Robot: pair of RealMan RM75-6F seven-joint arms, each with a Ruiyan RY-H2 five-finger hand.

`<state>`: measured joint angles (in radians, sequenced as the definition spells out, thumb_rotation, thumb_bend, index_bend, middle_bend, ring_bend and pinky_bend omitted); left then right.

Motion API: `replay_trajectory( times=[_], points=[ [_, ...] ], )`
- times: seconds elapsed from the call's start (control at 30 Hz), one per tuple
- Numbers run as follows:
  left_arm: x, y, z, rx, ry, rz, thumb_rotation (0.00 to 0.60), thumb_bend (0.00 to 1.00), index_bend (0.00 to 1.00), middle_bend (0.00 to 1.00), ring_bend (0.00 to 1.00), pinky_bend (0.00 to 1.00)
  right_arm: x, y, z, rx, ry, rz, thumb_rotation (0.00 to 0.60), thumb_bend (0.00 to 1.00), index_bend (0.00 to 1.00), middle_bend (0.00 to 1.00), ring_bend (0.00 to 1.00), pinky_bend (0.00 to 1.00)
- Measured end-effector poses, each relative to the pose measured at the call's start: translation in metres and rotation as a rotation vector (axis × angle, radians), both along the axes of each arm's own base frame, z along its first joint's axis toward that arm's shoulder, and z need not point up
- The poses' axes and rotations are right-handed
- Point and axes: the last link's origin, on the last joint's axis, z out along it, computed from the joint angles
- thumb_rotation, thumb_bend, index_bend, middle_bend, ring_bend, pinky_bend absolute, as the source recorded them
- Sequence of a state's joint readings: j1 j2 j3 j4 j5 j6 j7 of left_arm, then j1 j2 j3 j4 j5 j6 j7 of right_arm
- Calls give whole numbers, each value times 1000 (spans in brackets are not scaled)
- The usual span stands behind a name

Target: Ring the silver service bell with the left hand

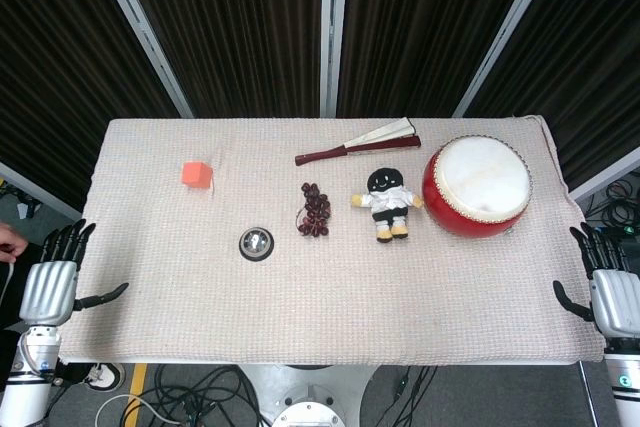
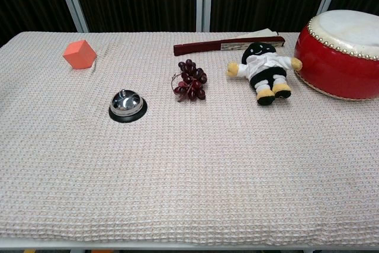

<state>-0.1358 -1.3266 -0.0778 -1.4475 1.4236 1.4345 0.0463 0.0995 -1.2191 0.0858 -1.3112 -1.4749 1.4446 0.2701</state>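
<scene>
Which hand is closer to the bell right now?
The left hand. It rests at the table's left edge, moderately left of the bell; the right hand sits at the far right edge, much farther off.

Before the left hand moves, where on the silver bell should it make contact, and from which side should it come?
Best from straight above: the silver bell stands upright on its black base, with the small button at the top of the dome facing up. The left hand rests open at the table's left edge, and bare cloth lies between. The grapes sit apart to the bell's right, so a downward press looks unobstructed.
</scene>
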Motion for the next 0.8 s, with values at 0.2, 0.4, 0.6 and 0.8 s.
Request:
replay_trajectory(
  times=[0.2,0.4,0.6,0.8],
  points=[
    [0,0,-2,-7,0,1,240,0,7,0,0,0,0,-1,1,-3,-2,0,600,268,0,0,0,0],
    [0,4,-4,-19,10,-11,245,0,7,0,0,0,1,-2,3,-13,-5,4,600,267,0,0,0,0],
    [7,12,-9,-48,23,-67,255,0,8,0,0,0,5,1,6,-13,18,23,600,266,0,0,0,0],
    [33,33,-32,-133,49,-200,263,0,7,0,0,0,7,1,6,-11,27,23,600,267,0,0,0,0]
  ],
)
